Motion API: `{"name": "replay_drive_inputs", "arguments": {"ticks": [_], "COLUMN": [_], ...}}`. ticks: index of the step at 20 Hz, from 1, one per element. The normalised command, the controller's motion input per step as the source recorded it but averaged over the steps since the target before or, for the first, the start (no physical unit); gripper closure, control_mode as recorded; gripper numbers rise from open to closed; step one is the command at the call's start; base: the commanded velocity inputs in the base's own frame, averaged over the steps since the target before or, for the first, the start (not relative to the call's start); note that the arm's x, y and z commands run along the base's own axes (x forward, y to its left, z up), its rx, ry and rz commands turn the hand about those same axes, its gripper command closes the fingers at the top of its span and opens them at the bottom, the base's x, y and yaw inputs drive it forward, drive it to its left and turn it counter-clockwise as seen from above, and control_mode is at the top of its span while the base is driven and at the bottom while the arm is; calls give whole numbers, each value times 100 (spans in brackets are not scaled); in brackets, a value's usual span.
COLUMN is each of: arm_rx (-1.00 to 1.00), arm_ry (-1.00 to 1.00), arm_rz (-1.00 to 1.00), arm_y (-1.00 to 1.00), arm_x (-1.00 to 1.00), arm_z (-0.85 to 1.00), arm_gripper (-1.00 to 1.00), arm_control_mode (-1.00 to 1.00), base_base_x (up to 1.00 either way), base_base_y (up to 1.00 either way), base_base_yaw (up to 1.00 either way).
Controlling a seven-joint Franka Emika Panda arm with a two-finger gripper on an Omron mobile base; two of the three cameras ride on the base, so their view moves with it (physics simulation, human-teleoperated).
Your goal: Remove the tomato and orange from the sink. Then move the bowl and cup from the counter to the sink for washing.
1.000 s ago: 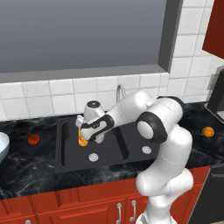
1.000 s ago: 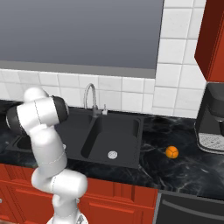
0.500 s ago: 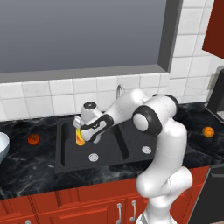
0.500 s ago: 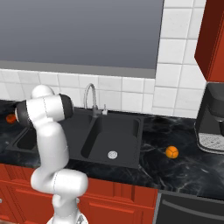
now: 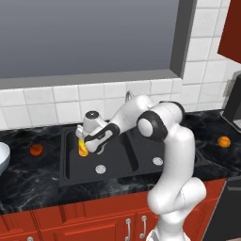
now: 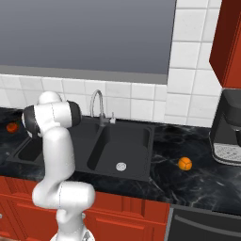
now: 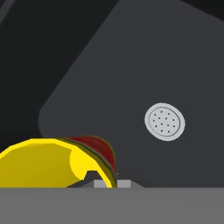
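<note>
Black marble counter carries the fruit already: tomato (image 5: 36,149) well left of the claw (image 5: 84,147), orange (image 5: 224,141) far right of it; the claw is clamped on the cup (image 5: 83,147), hanging over the sink (image 5: 141,172)'s left basin. Bowl (image 5: 2,157) waits far left, not yet moved; judged past halfway; open basin below, its near wall close to the claw's left.

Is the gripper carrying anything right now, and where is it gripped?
Yes: the small yellow cylindrical cup, held at its upper rim by the gripper, above the black sink's left basin.
</note>
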Motion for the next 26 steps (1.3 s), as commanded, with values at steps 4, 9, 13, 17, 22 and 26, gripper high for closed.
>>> {"name": "replay_drive_inputs", "arguments": {"ticks": [4, 9, 13, 17, 22, 26], "arm_rx": [0, 0, 0, 0, 1, 0], "arm_ry": [0, 0, 0, 0, 0, 0], "arm_rz": [-1, 0, 0, 0, 0, 0], "arm_y": [5, 0, 0, 4, 9, 6], "arm_x": [18, 17, 17, 15, 14, 11], "arm_z": [-19, -20, -19, -16, -18, -17], "arm_gripper": [100, 100, 100, 100, 100, 100], "arm_control_mode": [-100, -100, -100, -100, -100, -100], "base_base_x": [0, 0, 0, 0, 0, 0], "base_base_y": [0, 0, 0, 0, 0, 0], "base_base_yaw": [0, 0, 0, 0, 0, 0]}}
